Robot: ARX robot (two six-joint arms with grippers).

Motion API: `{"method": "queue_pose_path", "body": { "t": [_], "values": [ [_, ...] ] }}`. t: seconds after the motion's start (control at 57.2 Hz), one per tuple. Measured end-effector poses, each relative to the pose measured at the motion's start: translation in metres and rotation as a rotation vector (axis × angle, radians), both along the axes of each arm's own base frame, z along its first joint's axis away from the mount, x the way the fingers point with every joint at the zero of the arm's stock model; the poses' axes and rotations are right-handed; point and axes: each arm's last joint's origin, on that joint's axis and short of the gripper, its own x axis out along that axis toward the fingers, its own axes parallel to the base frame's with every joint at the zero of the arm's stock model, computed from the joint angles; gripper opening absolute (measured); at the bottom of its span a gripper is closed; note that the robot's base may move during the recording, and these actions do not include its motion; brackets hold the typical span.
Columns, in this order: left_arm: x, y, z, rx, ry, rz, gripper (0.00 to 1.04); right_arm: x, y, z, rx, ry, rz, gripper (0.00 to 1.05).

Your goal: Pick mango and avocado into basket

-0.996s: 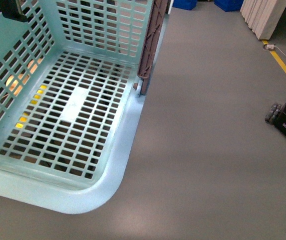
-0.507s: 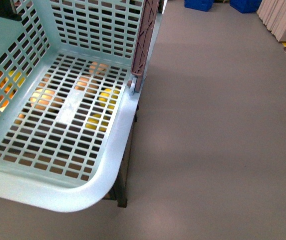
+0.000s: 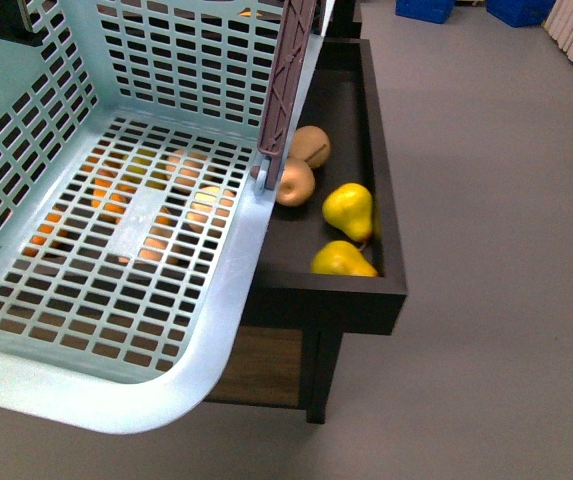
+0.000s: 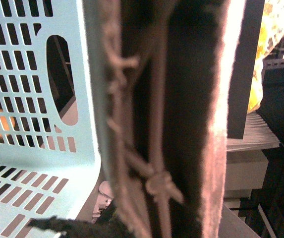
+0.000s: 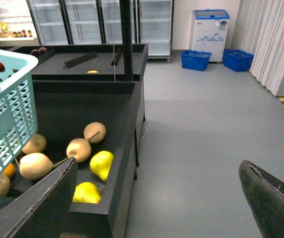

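Observation:
The pale turquoise basket (image 3: pixel 116 250) fills the left of the front view, held up over a dark fruit bin (image 3: pixel 376 210), and nothing lies in it. Its brown handle (image 3: pixel 288 80) stands along the right rim. In the left wrist view that handle (image 4: pixel 156 124), bound with ties, runs close past the camera, and my left gripper (image 4: pixel 127 225) is shut on it. My right gripper (image 5: pixel 156 198) is open over grey floor beside the bin's corner, empty. Mango and avocado are not to be made out; orange, tan and yellow-green patches show through the basket's slots.
Two yellow pears (image 3: pixel 348 208) and tan round fruits (image 3: pixel 308 146) lie in the bin's near right corner. Grey floor (image 3: pixel 506 200) spreads to the right. Fridges (image 5: pixel 102 20), blue crates (image 5: pixel 196 59) and a curtain (image 5: pixel 275 39) stand further back.
The view has swung left with the basket fixed in it. The dark bin with pears and tan fruits has come into sight beside and under the basket, where bare floor showed.

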Motion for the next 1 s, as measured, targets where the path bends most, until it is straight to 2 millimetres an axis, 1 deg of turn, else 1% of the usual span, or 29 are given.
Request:
{"method": "queue_pose_path", "body": {
  "t": [0.996],
  "values": [
    [0.0000, 0.0001, -0.0001, 0.004, 0.000, -0.001, 0.14, 0.0000, -0.0001, 0.0000, 0.000, 0.000, -0.003, 0.96]
  ]
}}
